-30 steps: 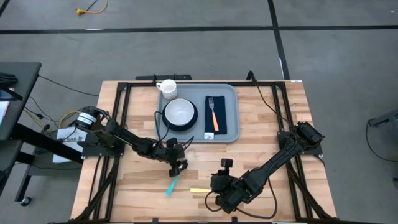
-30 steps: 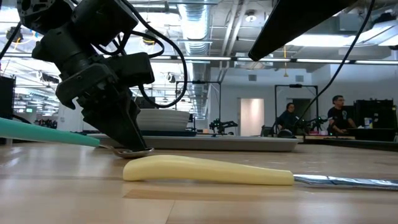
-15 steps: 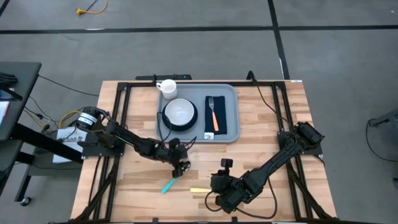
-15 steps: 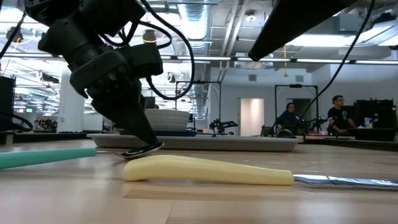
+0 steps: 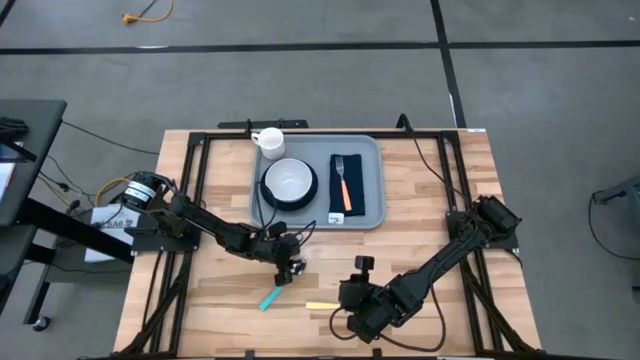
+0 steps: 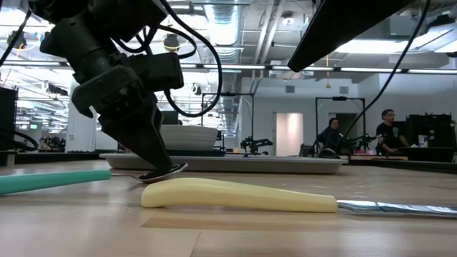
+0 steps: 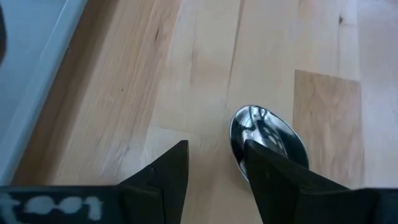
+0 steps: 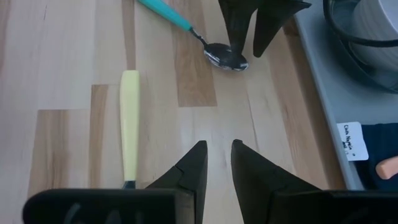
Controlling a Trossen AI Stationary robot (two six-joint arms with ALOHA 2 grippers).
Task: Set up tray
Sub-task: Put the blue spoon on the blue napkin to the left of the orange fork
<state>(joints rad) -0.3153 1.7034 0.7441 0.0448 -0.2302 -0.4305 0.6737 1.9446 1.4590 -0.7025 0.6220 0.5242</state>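
High view: tray (image 5: 372, 180) lay at the far middle of the table (image 5: 440, 230), already carrying a white mug (image 5: 269, 141), a white bowl on a dark plate (image 5: 290, 183) and an orange-handled fork on a navy napkin (image 5: 344, 186). We judged that much done.
High view, left over: teal-handled spoon (image 5: 272, 297) and yellow-handled knife (image 5: 322, 306) lay on the bare wood, near the front edge, well apart from the tray. We judged these two were left to load.
High view, arms: left gripper (image 5: 291, 267) was at the spoon's bowl end; right gripper (image 5: 352, 296) sat beside the knife.
Low view: we saw the left gripper's tips down at the wood beside the spoon bowl (image 6: 161, 173), with the knife's yellow handle (image 6: 239, 195) lying flat in front. People sat in the room behind, unseen from above.
Left wrist view: we saw its fingers (image 7: 171, 171) spread, one to each side of the spoon bowl's edge (image 7: 268, 138), nothing pinched between them. Only this view settled that.
Right wrist view: its fingers (image 8: 189, 168) stood narrowly parted over bare wood, holding nothing, the knife handle (image 8: 129, 121) beside them. A paper label (image 8: 351, 140) on the napkin showed most clearly here.
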